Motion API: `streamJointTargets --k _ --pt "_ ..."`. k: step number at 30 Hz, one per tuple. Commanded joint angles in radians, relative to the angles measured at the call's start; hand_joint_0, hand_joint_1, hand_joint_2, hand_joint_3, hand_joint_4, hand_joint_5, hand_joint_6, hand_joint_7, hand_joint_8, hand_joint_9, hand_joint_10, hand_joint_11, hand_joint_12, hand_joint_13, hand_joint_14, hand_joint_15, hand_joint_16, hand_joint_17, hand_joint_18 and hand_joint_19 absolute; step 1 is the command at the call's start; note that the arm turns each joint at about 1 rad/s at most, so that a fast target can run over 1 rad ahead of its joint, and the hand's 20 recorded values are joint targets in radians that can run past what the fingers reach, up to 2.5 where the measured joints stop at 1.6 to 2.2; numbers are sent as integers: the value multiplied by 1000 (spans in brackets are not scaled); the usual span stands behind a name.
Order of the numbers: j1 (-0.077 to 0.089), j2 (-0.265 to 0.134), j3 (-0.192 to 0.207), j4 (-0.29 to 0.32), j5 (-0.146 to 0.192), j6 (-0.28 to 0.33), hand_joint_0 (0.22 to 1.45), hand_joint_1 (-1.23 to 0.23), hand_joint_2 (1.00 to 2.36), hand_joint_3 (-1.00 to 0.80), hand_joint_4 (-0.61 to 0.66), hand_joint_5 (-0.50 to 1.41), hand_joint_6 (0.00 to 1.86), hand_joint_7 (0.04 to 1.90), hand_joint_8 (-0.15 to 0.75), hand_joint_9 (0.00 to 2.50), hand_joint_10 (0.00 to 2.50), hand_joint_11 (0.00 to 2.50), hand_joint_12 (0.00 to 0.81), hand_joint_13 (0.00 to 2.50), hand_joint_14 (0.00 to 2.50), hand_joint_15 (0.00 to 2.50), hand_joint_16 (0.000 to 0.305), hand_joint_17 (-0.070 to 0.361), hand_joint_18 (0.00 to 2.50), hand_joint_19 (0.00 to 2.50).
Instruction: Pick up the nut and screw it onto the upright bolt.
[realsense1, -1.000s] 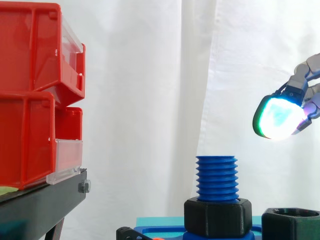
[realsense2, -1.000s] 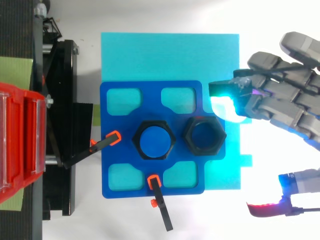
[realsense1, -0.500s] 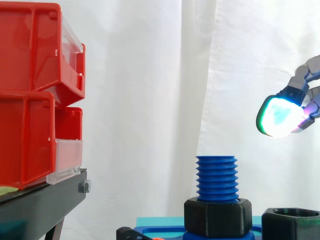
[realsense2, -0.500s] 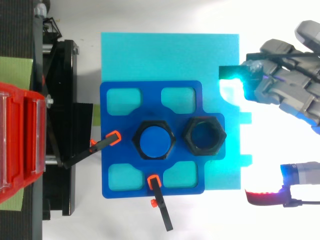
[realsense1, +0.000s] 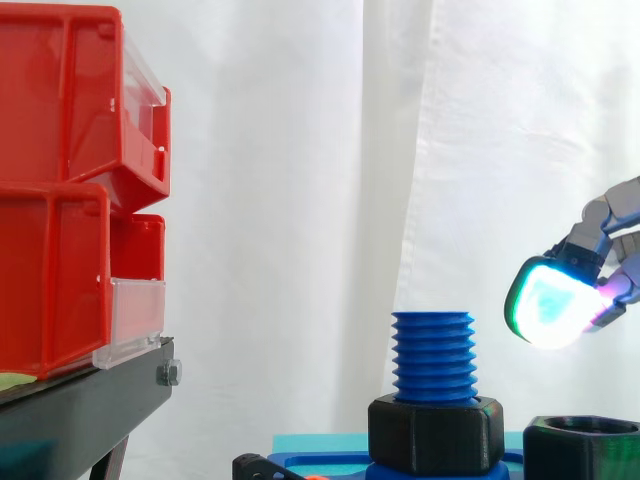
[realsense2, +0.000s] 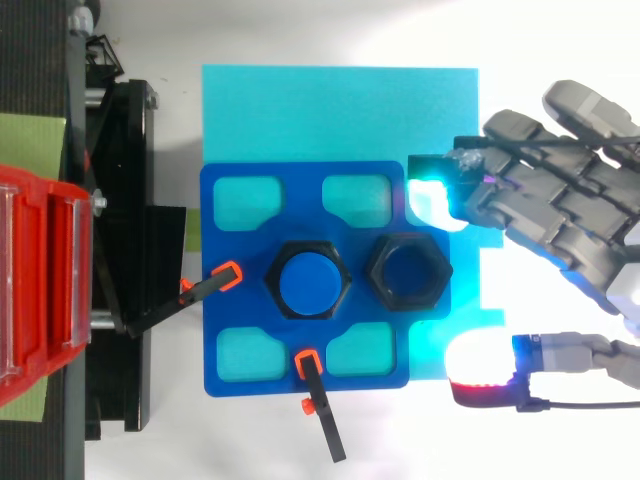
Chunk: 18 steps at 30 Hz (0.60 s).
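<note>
A blue threaded bolt (realsense1: 433, 355) stands upright on the blue base plate (realsense2: 232, 335), with a black hex nut (realsense1: 436, 432) seated low around it; from above this pair is at the plate's middle (realsense2: 307, 279). A second black nut (realsense2: 407, 273) lies loose on the plate to the bolt's right, its edge also visible in the side view (realsense1: 582, 447). My hand (realsense2: 570, 225) hovers to the right of that loose nut and above it, fingers spread and holding nothing. Its glowing fingertips (realsense1: 550, 303) sit about level with the bolt's top. The thumb (realsense2: 520, 371) is just right of the plate's lower right corner.
Stacked red bins (realsense1: 70, 180) rest on a black stand (realsense1: 80, 410) at the left. The plate lies on a cyan mat (realsense2: 340, 105). Two black clamps with orange tips (realsense2: 318, 395) pin the plate's left and lower edges. A white curtain hangs behind.
My hand first drew back to the right, then came left again and dropped lower. Its fingertips now hang nearer the loose nut, and the thumb has swung in toward the plate.
</note>
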<state>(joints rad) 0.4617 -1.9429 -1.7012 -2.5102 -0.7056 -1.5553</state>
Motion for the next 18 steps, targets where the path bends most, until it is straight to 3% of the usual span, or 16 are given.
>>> streamJointTargets --k 1,2,7,11,18 --pt "5 -16 0 19 18 -2 378 -564 1000 -500 211 -223 502 764 290 490 0 0 360 539 0 0 47 106 368 0" --pt "11 -21 0 33 37 0 378 -564 1000 -500 211 -223 502 764 289 492 0 0 361 539 0 0 47 106 370 0" --pt "14 -31 0 50 58 -2 375 -574 1000 -500 211 -223 502 762 292 495 0 0 361 542 0 0 47 107 374 0" --pt "21 -51 0 65 66 0 371 -585 1000 -500 213 -223 502 765 294 493 0 0 362 546 0 0 48 107 378 0" --pt "25 -53 0 79 69 -2 366 -589 1000 -500 215 -222 502 765 294 495 0 0 365 549 0 0 48 109 385 0"
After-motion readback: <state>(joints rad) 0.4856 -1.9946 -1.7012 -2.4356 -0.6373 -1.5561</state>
